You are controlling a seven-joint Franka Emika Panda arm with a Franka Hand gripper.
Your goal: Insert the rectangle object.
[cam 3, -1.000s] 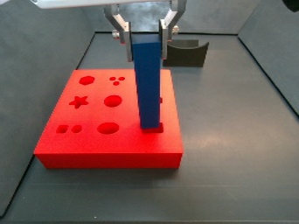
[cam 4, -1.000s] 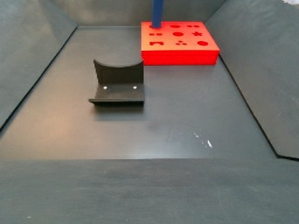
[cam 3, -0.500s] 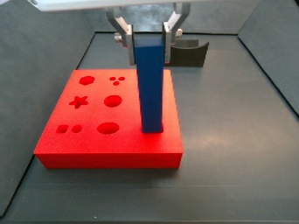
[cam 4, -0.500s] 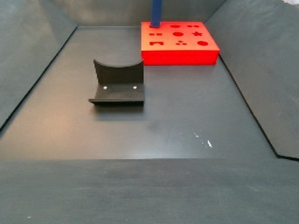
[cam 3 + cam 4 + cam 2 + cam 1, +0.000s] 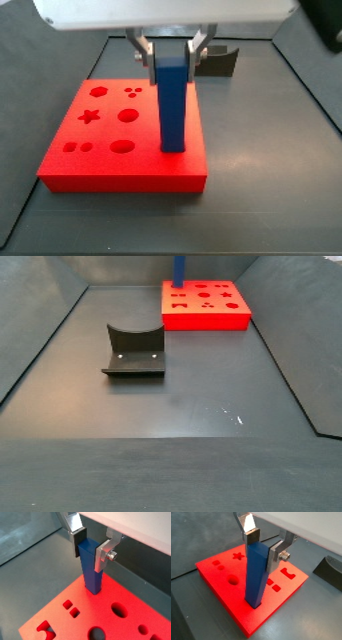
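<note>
The rectangle object (image 5: pixel 173 105), a tall blue bar, stands upright with its lower end in a hole near the edge of the flat red block (image 5: pixel 147 130). My gripper (image 5: pixel 171 52) is shut on the bar's top end. Both wrist views show the silver fingers clamped on either side of the bar (image 5: pixel 256 577) (image 5: pixel 92 569), with the gripper (image 5: pixel 264 546) (image 5: pixel 91 549) above the red block (image 5: pixel 221 582) (image 5: pixel 93 609). In a side view the bar (image 5: pixel 179 274) rises from the far edge of the block (image 5: pixel 207 318); the gripper is out of that frame.
A dark grey curved holder (image 5: pixel 134 351) sits on the grey floor away from the block; it also shows behind the block (image 5: pixel 217 60) and in a wrist view (image 5: pixel 328 569). The block has several other shaped holes. Grey walls enclose the floor.
The gripper and the blue bar have moved down; the bar's top sits lower and its lower end has gone further into the red block.
</note>
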